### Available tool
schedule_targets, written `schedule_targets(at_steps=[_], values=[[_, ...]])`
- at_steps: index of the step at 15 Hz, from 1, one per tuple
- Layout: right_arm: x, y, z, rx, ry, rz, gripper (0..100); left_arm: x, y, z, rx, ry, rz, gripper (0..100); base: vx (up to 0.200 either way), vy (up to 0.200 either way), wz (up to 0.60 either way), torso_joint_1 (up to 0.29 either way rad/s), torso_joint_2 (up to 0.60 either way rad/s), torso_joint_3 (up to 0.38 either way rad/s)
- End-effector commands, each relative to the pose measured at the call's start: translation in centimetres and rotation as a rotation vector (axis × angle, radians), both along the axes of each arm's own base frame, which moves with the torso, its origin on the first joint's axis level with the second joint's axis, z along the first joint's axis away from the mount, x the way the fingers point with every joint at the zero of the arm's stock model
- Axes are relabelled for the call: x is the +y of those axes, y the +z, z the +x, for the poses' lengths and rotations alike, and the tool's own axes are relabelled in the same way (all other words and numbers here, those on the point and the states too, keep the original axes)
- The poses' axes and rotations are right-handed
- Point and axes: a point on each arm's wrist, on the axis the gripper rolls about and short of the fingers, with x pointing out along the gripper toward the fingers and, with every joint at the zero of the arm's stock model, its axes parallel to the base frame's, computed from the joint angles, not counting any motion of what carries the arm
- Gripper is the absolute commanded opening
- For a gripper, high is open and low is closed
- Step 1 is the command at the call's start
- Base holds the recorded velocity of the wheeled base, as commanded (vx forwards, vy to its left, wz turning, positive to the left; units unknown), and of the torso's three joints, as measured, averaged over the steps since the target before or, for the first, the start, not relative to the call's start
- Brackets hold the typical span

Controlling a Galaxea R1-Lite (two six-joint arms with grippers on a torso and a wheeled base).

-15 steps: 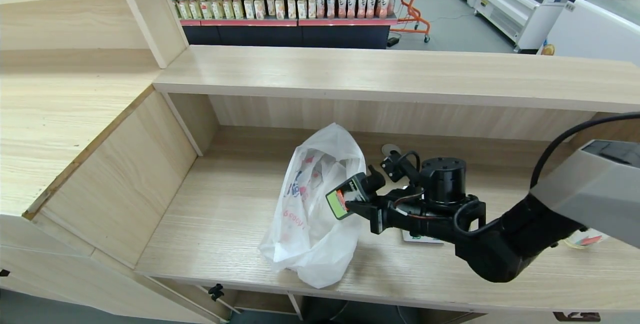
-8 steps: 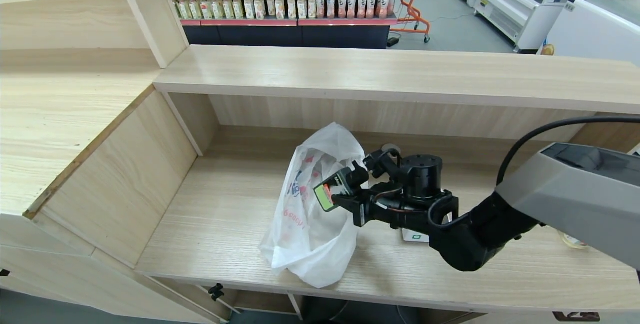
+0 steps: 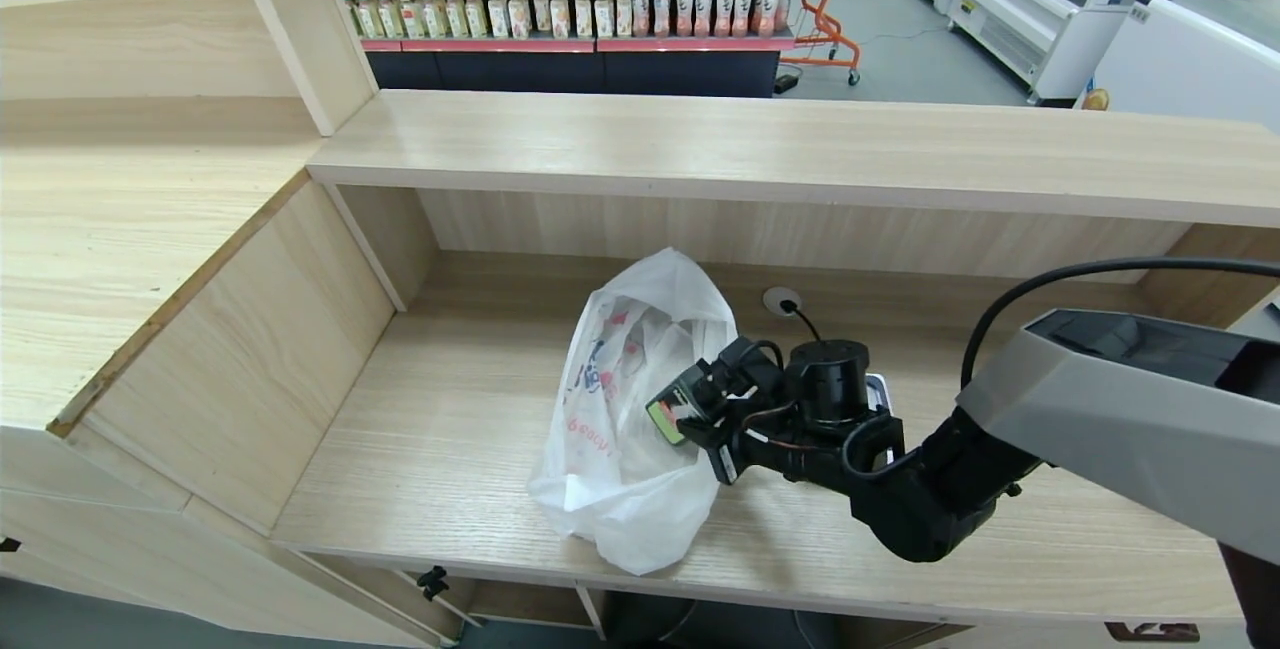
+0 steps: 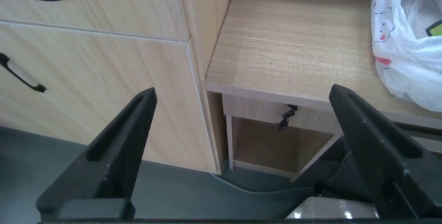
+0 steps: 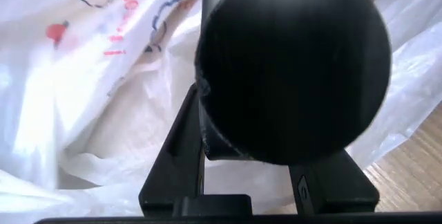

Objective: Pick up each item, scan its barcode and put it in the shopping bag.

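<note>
- Presently right tool [image 3: 692, 411] grips a dark item [image 3: 668, 410] at the white bag [image 3: 610, 459]'s mouth, above the surface [image 3: 450, 429];
- left tool [image 4: 243, 94] stands open near the surface's front edge.

Bright even light; soft shadow under counter ledge [image 3: 800, 144]; head view edges bowed; dark round item [image 5: 290, 65] blurred.

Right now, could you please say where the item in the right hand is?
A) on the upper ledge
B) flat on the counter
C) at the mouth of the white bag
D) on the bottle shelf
C: the right hand holds the dark item at the open mouth of the white bag.
</note>
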Motion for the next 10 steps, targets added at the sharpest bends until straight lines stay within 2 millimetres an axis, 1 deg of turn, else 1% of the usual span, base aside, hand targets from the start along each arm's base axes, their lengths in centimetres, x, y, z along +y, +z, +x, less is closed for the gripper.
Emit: schedule_targets(at_steps=[1, 2, 4, 6, 7, 8, 9, 10], values=[[-0.2, -0.4, -0.1, 0.004, -0.001, -0.020, 100, 0.0, 0.0, 0.0, 0.000, 0.001, 0.000, 100, 0.000, 0.000, 0.00, 0.000, 0.00, 0.000], [-0.3, -0.5, -0.2, 0.006, 0.000, -0.025, 100, 0.0, 0.0, 0.0, 0.000, 0.001, 0.000, 100, 0.000, 0.000, 0.00, 0.000, 0.00, 0.000], [-0.1, 0.5, -0.2, 0.015, -0.013, 0.030, 100, 0.0, 0.0, 0.0, 0.000, 0.001, 0.000, 100, 0.000, 0.000, 0.00, 0.000, 0.00, 0.000], [-0.4, 2.9, -0.5, 0.088, -0.061, 0.184, 100, 0.0, 0.0, 0.0, 0.000, 0.002, 0.000, 100, 0.000, 0.000, 0.00, 0.000, 0.00, 0.000], [-0.6, 4.7, -0.8, 0.146, -0.090, 0.298, 100, 0.0, 0.0, 0.0, 0.000, 0.001, 0.000, 100, 0.000, 0.000, 0.00, 0.000, 0.00, 0.000], [-1.0, 5.7, -1.0, 0.184, -0.104, 0.354, 100, 0.0, 0.0, 0.0, 0.000, 0.001, 0.000, 100, 0.000, 0.000, 0.00, 0.000, 0.00, 0.000], [-2.0, 9.4, -2.2, 0.272, -0.144, 0.483, 100, 0.0, 0.0, 0.0, 0.000, 0.001, 0.000, 100, 0.000, 0.000, 0.00, 0.000, 0.00, 0.000], [-2.9, 12.1, -3.8, 0.332, -0.163, 0.555, 100, 0.0, 0.0, 0.0, 0.000, 0.001, 0.000, 100, 0.000, 0.000, 0.00, 0.000, 0.00, 0.000]])
